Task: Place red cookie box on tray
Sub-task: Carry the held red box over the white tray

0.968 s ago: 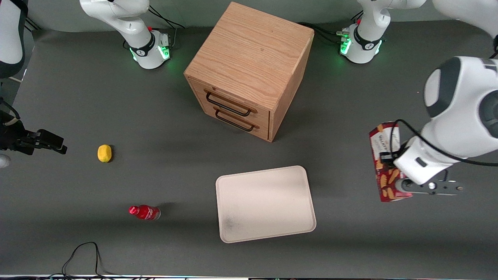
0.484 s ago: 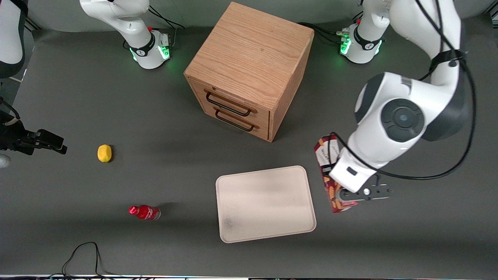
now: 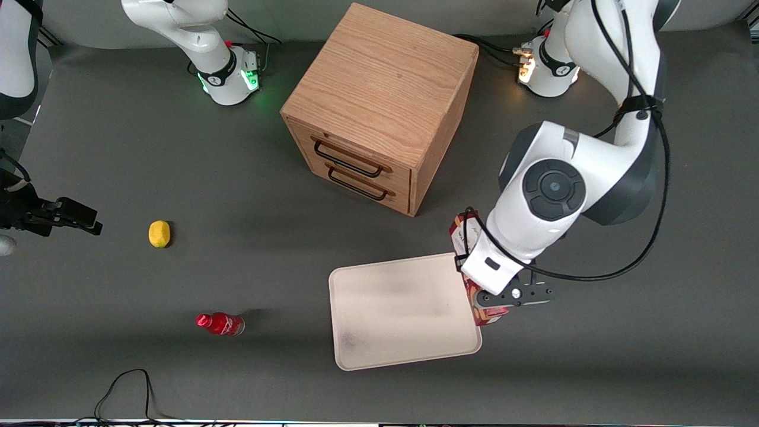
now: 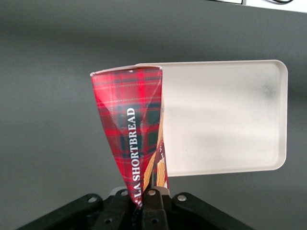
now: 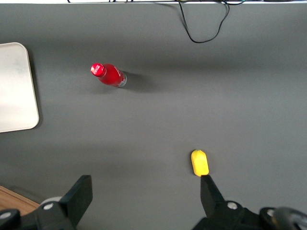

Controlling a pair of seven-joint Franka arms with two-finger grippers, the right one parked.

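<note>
The red cookie box hangs in the air, held by my left gripper, which is shut on it. In the front view the box overlaps the edge of the cream-white tray that faces the working arm's end of the table, and the arm's wrist hides its middle. In the left wrist view the tartan box points away from the gripper, one fingertip pressed against its side. Its right side shows against the tray edge, with grey table behind its left part.
A wooden two-drawer cabinet stands farther from the front camera than the tray. A small red bottle and a yellow lemon lie toward the parked arm's end. A black cable loops at the table's near edge.
My left gripper has carried the box from the working arm's end of the table toward the tray, now reaching its edge. Tray, bottle and lemon have not moved.
</note>
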